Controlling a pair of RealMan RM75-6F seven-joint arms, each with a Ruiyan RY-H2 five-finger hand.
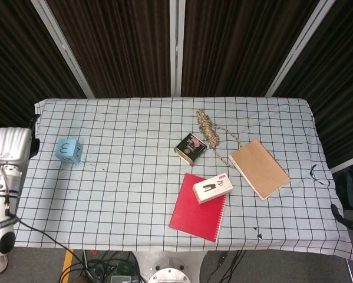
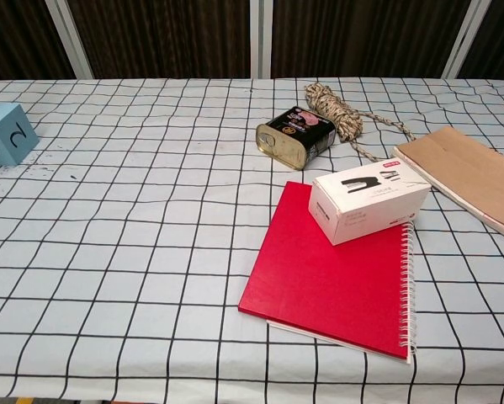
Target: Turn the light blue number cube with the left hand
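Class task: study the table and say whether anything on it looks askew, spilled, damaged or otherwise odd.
Nothing is spilled, but the cloth is torn near its right side. Other oddities: the white box lies askew on the red notebook, the rope trails a loose end, and the cloth has dark marks near the cube.

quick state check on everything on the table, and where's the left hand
light blue number cube: resting free on the cloth, nothing touching it
left hand: off the table's left edge, apart from the cube; fingers hidden
tin can: lying on its side
rope: bundled, loose end trailing
red notebook: closed, flat
white box: closed, lying on the red notebook
brown notebook: closed, flat
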